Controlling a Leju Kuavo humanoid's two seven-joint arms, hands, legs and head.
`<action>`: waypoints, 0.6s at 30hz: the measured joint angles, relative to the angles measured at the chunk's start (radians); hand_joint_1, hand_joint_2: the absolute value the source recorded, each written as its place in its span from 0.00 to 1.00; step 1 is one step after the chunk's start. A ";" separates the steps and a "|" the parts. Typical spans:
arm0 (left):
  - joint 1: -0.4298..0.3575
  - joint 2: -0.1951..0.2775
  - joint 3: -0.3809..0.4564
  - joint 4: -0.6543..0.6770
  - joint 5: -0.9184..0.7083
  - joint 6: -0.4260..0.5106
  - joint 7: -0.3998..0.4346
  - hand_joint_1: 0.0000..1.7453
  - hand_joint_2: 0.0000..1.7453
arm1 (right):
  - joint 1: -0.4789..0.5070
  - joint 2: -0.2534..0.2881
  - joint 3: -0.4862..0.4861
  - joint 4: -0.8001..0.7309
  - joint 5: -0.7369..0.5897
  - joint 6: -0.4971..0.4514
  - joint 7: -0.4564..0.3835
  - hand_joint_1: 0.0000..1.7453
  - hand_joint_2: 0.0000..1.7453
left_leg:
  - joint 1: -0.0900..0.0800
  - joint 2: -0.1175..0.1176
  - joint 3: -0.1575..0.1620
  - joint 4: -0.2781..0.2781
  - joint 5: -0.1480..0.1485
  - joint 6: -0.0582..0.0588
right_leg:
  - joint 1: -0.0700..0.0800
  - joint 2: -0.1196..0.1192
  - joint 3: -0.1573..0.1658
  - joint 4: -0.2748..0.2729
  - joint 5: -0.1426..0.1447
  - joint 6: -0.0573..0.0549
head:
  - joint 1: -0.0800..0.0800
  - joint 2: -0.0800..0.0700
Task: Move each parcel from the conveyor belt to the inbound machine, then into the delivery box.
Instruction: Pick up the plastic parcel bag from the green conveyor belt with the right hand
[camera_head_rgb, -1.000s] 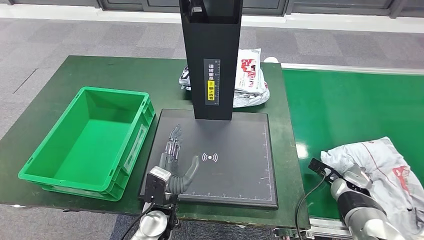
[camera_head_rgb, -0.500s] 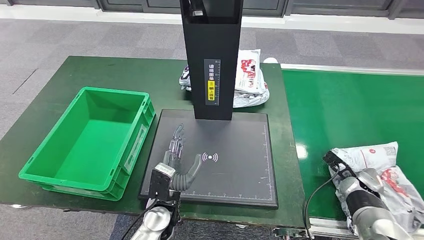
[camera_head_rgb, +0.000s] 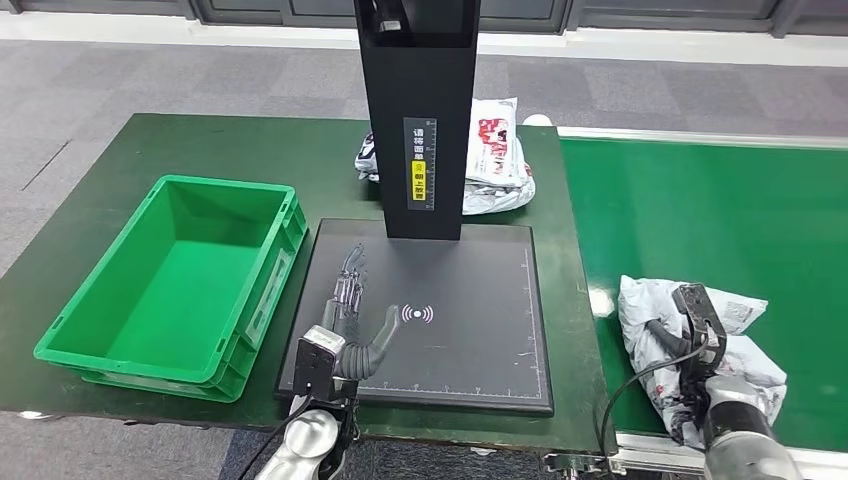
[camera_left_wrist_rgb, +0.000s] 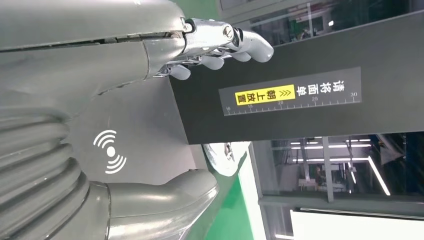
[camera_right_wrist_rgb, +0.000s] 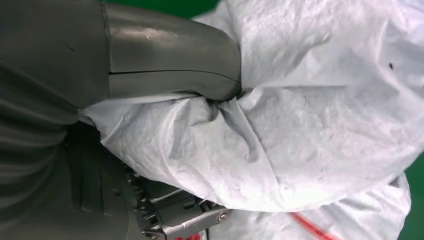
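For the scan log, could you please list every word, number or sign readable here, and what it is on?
"请将面单": white, on the black column's label.
"朝上放置": on that label's yellow patch, after chevrons.
"10 15 20 25 30": ruler under that text.
Wireless-wave sign, no words: scanner pad.
Red print on the parcels behind the column: too small to read.

Head camera looking down from high at the black scanner pad (camera_head_rgb: 440, 310), left wrist camera hovering close over that same pad (camera_left_wrist_rgb: 145, 130), right wrist camera looking at a white parcel (camera_right_wrist_rgb: 310, 115) gripped by the right hand beside the pad.
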 joint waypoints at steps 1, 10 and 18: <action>-0.001 0.001 0.000 0.002 0.000 0.000 -0.001 0.00 1.00 | 0.002 0.003 -0.019 0.000 -0.003 0.002 -0.002 1.00 1.00 | 0.000 -0.001 0.000 0.000 0.000 0.000 | 0.000 -0.001 0.000 0.000 0.000 0.000 | 0.000 0.000; -0.004 0.003 0.001 0.017 0.000 0.010 -0.020 0.00 1.00 | 0.005 0.044 -0.157 0.004 -0.184 0.188 -0.139 1.00 1.00 | 0.000 -0.002 -0.006 0.000 0.001 0.000 | 0.000 -0.001 -0.001 0.000 0.001 0.000 | 0.000 0.000; -0.003 0.005 0.010 0.020 0.001 0.038 -0.038 0.00 1.00 | -0.032 0.232 -0.201 -0.073 -0.515 0.408 -0.288 1.00 1.00 | 0.001 -0.006 -0.009 -0.001 0.007 -0.002 | 0.002 -0.004 -0.008 0.001 0.003 -0.002 | 0.000 0.000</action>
